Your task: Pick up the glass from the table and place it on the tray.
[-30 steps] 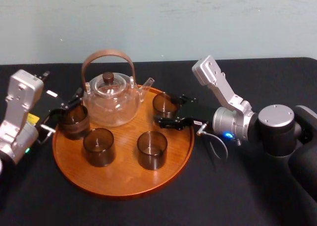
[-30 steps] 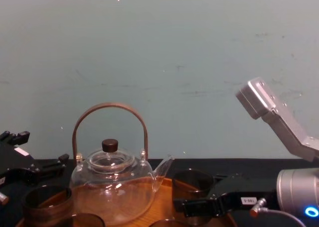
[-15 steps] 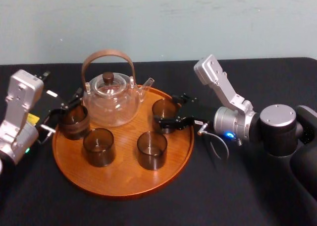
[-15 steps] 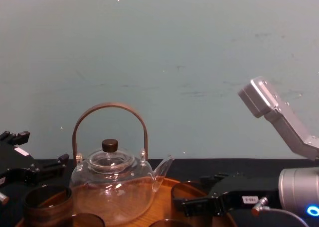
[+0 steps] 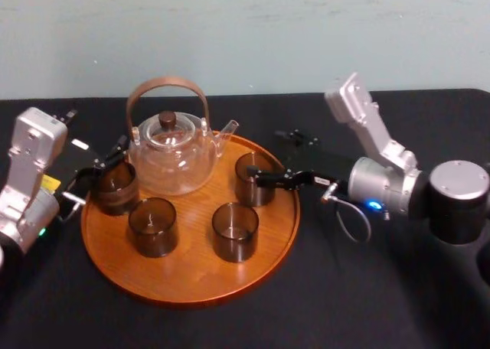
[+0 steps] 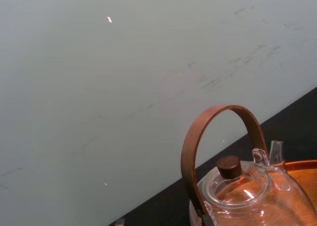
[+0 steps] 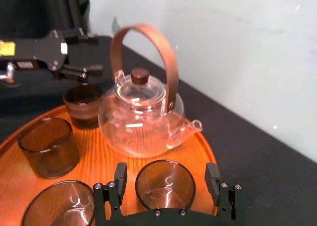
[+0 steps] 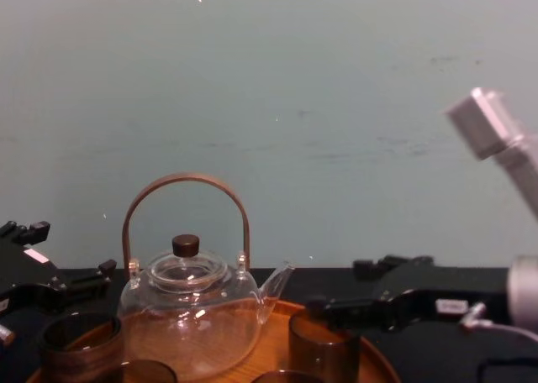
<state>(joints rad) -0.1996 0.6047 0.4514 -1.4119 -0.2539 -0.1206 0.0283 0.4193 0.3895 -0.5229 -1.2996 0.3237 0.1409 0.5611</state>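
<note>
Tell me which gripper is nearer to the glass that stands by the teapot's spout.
The right. The right gripper is open, one finger on either side of that glass. The left gripper is across the tray, by the leftmost glass, beyond the teapot.

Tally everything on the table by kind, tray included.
Glasses: 4
Teapot: 1
Tray: 1
Total: 6
</note>
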